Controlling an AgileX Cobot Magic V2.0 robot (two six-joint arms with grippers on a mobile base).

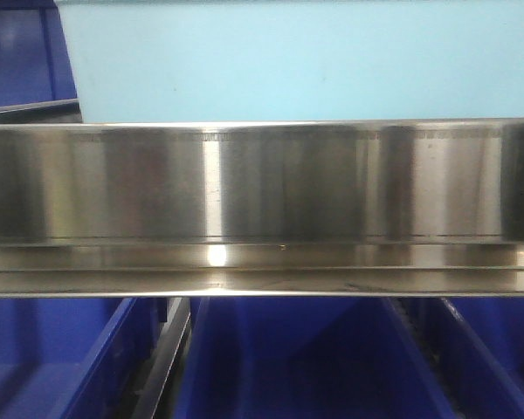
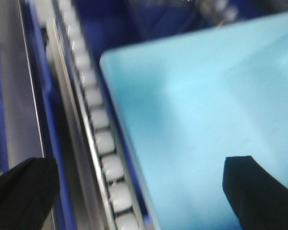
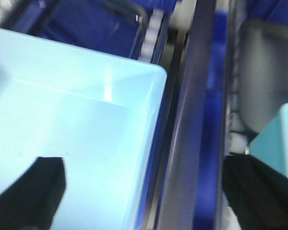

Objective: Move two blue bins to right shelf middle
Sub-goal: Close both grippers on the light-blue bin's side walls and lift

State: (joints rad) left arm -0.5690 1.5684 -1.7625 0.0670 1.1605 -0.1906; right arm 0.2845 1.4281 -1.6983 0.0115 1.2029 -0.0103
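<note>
A light blue bin [image 1: 306, 61] sits on the shelf level above a steel beam [image 1: 262, 183] in the front view. In the left wrist view, the same kind of bin [image 2: 206, 105] fills the right side. My left gripper [image 2: 141, 191] is open, one finger [image 2: 24, 191] outside the bin's left edge and the other [image 2: 257, 191] over its floor. In the right wrist view my right gripper [image 3: 149, 191] is open across the right rim of the bin [image 3: 62, 120]. The corner of a second light blue bin [image 3: 281, 139] shows at the far right.
Dark blue bins [image 1: 288, 367] stand side by side on the level below the beam, and another [image 1: 17, 52] is at the upper left. A row of white rollers [image 2: 103, 139] runs along the bin's left side. A steel rail [image 3: 187, 143] runs beside its right rim.
</note>
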